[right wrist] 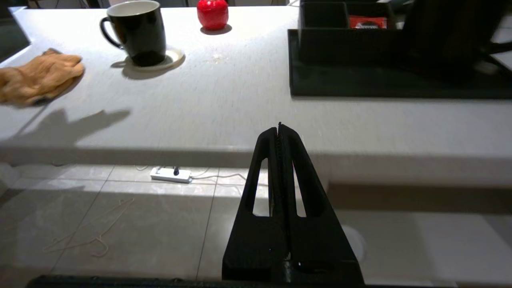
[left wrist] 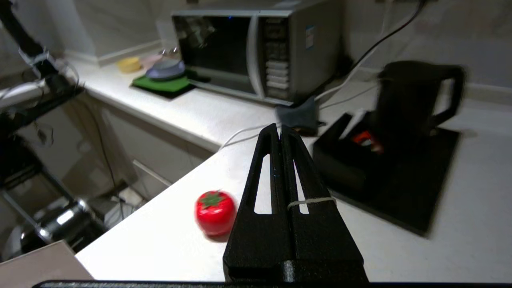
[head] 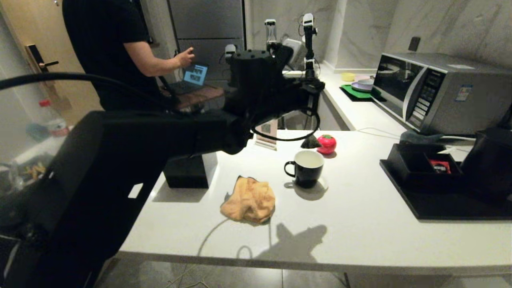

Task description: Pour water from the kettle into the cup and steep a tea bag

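Upright on the white worktop (head: 360, 216), the cup (head: 305, 168) stands on a small pale coaster, its long axis vertical and its mouth facing up; the loop handle points toward the robot's left, at the side nearer the orange cloth (head: 249, 200). It is a black mug, glossy outside and white inside. Just behind it lies a small red tomato-shaped object (head: 327, 144). The kettle (left wrist: 412, 100) stands upright well to the right of the cup, on a flat black tray (left wrist: 420, 192) beside a low black compartment box (head: 420, 162) that holds something red. It is matte black and far bigger than the mug, with its big loop handle turned away from the box; its spout cannot be made out. A grey microwave (head: 436, 90) sits behind the tray. The left claw (left wrist: 281, 132) hangs over the worktop above the far side of the cup, fingers pressed together, with a thin pale string across one finger. The right claw (right wrist: 279, 130) is held just out past the worktop's front edge, above its height, closed on nothing. A person stands at the back left by a laptop.
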Robot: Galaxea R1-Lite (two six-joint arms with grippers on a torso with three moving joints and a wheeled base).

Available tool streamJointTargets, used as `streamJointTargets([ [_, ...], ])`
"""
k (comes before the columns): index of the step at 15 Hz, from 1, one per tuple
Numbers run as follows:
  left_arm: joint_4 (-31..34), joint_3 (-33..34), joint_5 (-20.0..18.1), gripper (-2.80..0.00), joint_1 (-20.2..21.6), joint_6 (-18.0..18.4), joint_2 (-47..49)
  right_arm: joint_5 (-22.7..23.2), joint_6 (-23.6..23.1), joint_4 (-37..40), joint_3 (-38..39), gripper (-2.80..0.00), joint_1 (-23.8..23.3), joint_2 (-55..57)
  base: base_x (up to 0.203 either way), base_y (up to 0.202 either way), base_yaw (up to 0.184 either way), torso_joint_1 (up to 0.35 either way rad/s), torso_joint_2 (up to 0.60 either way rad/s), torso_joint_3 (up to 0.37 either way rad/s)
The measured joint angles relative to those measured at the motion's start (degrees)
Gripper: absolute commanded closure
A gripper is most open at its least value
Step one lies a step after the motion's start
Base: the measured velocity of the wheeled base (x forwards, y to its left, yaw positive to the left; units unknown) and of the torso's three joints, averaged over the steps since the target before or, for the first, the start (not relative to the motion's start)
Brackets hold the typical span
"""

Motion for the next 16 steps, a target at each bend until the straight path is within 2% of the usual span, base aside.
streamJointTargets([
  [5,-0.3,-0.1,0.1,0.0,0.0,0.0,0.0,0.0,0.0,0.0,0.0,0.0,0.0,0.0,0.156,0.0,0.001,0.01,0.0,0.003],
  [16,0.2,0.0,0.1,0.0,-1.0,-0.1,2.5,0.0,0.0,0.0,0.0,0.0,0.0,0.0,0.0,0.0,0.0,-0.002,0.0,0.001],
])
